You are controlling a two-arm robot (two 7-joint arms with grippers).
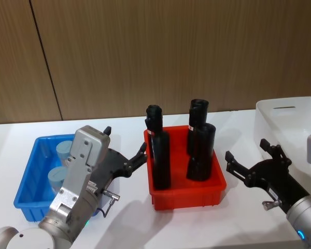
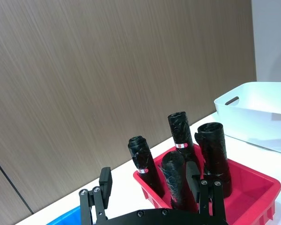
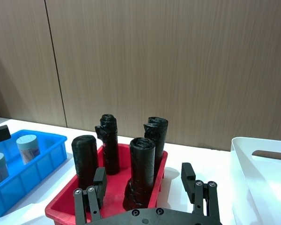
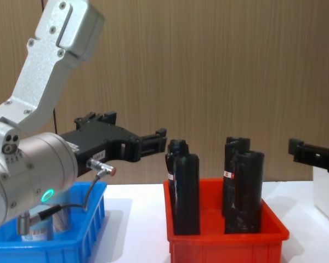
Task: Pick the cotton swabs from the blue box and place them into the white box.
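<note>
Between the blue box (image 1: 27,175) and the red bin (image 1: 186,200), the left gripper (image 1: 125,144) is held open and empty, while two jars of cotton swabs (image 1: 64,150) stand ungrasped in the blue box. The pick-up is judged not yet begun: the claw must be brought over a jar, lowered and closed. The right gripper (image 1: 246,150) is parked open near the white box (image 1: 280,122).

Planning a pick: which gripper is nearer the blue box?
Left. The left gripper hangs beside the blue box; the right gripper is beyond the red bin, near the white box.
</note>
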